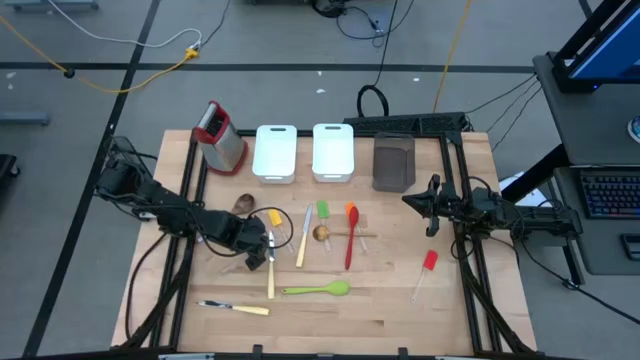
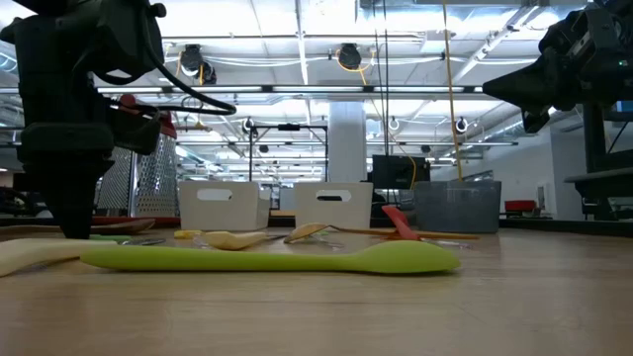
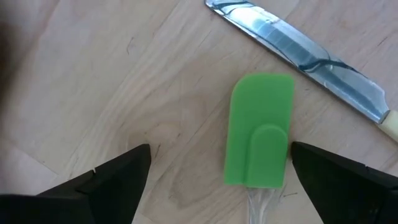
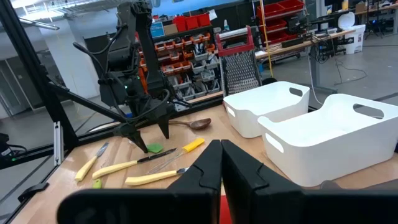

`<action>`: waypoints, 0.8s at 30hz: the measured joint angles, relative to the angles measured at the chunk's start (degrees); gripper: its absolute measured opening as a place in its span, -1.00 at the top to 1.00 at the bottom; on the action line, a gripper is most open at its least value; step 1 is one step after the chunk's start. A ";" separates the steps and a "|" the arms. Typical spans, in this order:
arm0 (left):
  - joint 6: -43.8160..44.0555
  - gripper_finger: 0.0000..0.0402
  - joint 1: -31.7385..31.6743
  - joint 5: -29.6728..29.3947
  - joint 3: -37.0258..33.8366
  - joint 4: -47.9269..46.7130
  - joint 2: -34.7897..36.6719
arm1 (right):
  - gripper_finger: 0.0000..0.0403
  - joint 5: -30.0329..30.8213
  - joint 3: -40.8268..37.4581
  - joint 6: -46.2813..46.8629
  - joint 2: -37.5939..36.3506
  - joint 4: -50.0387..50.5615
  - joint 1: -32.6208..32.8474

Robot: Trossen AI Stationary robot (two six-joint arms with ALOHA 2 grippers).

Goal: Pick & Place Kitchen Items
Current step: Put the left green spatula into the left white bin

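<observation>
Bright, even overhead light, glare on the knife blade (image 3: pixel 298 46), perhaps slight foreground blur at table level.

Left wrist view: the green spatula (image 3: pixel 261 130) has its clear handle cut off by the frame's lower edge. At 1 o'clock from it, the knife (image 3: pixel 298 53) loses its cream handle past the frame's edge. Low view: the left arm (image 2: pixel 74 119) blocks part of the grater (image 2: pixel 148 173). High view: the left gripper (image 1: pixel 262 252) covers the green spatula.
</observation>
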State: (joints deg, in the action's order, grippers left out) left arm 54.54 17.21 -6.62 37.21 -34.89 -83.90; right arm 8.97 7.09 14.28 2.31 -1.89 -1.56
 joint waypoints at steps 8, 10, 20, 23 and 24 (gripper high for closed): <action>-0.16 -0.45 0.35 -1.38 0.15 0.34 -2.81 | 0.98 -0.01 0.00 0.00 0.01 0.00 0.00; 0.10 -0.25 0.55 -1.89 0.36 1.14 -4.20 | 0.98 0.00 0.00 0.00 0.02 -0.02 0.02; 1.13 0.70 0.70 -3.51 0.46 1.58 -4.94 | 0.98 0.00 0.00 0.00 0.02 -0.02 0.00; 1.33 0.89 0.83 -3.49 0.46 1.54 -4.92 | 0.98 0.00 0.00 0.00 0.00 -0.02 0.00; 1.40 0.93 0.83 -3.37 0.46 1.56 -4.92 | 0.98 0.00 0.00 0.00 0.02 -0.02 0.00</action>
State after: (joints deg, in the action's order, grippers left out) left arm 55.94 18.04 -9.99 37.67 -33.34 -88.82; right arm 8.97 7.09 14.29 2.33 -1.91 -1.56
